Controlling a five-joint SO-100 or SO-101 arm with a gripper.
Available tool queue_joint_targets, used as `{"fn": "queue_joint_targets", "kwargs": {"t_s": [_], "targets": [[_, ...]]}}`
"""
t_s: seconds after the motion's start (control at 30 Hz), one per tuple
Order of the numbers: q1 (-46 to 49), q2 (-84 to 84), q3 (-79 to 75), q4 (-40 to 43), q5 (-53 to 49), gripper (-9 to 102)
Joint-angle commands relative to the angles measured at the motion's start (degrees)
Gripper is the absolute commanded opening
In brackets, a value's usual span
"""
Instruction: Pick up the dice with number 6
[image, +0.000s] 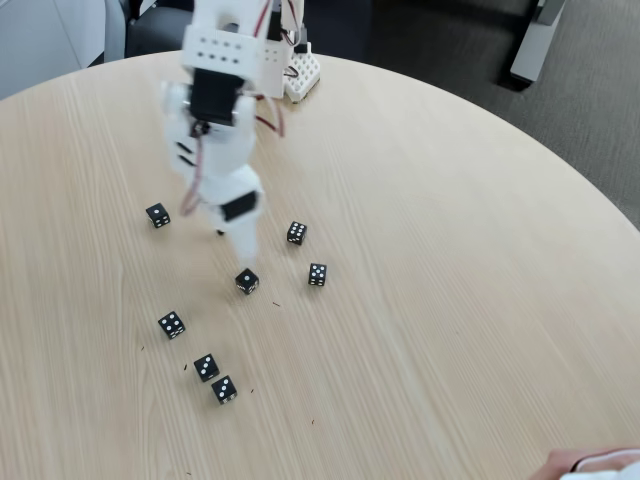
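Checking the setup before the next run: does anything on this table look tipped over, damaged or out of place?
Nothing looks damaged or spilled. Seven small black cube dice with white pips lie loosely scattered on the round light wooden table, all resting flat, including the six-pip die. The white gripper is motion-blurred. A hand intrudes at the bottom right edge.

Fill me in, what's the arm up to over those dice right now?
The white arm is reaching down over a round wooden table scattered with small black dice. Its gripper is blurred, just above the die in the middle, holding nothing visible. The dice with number 6 sits untouched just right of the gripper in the fixed view.
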Motion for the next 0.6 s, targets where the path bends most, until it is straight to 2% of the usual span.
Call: {"fn": "queue_joint_targets", "kwargs": {"t_s": [0.0, 0.37, 0.57], "targets": [[-2.11, 0.35, -0.88, -0.35, 0.09, 24], [-11.16, 0.88, -0.79, -0.35, -2.02, 24], [-12.57, 0.97, -0.79, -0.35, -2.72, 24]]}}
